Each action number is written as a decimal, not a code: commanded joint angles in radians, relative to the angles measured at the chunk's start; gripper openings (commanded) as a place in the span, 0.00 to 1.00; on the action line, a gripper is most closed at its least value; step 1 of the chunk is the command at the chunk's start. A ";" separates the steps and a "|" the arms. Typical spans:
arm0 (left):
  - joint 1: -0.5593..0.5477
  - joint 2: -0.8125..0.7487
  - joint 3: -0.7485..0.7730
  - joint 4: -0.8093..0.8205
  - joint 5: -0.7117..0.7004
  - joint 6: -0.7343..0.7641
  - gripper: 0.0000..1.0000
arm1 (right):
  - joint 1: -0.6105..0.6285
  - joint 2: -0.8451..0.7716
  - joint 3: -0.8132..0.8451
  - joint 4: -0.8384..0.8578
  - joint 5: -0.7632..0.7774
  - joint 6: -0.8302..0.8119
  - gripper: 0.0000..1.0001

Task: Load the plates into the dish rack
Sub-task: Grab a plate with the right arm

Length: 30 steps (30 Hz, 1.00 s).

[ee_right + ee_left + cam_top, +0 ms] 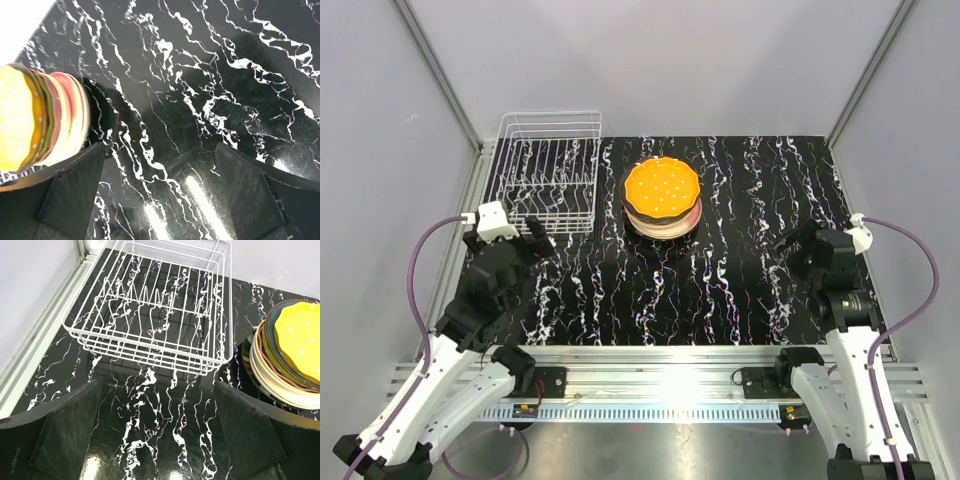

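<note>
A stack of several plates (pixel 662 197) with an orange-yellow dotted plate on top sits mid-table at the back. It also shows in the left wrist view (pixel 290 355) and the right wrist view (pixel 40 117). The white wire dish rack (pixel 549 172) stands to the left of the stack, with nothing in it; it also shows in the left wrist view (pixel 155 310). My left gripper (pixel 538 240) is open and holds nothing, just in front of the rack. My right gripper (pixel 790 243) is open and holds nothing, to the right of the stack.
The black marbled tabletop (pixel 720 290) ends at a metal rail (pixel 660 360) in front. Grey walls and frame posts (pixel 440 75) close in the back and sides.
</note>
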 commanded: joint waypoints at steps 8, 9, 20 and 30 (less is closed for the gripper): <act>-0.008 -0.021 0.013 0.030 0.055 -0.012 0.99 | -0.003 -0.193 -0.048 0.125 -0.064 -0.092 1.00; -0.008 -0.019 0.014 0.030 0.059 -0.012 0.99 | -0.003 -0.204 -0.051 0.158 -0.079 -0.111 1.00; -0.013 -0.019 0.011 0.041 0.131 0.014 0.99 | -0.004 0.176 0.098 0.376 -0.377 -0.050 1.00; -0.017 -0.017 0.011 0.044 0.127 0.011 0.99 | 0.069 0.591 0.340 0.445 -0.465 -0.044 0.85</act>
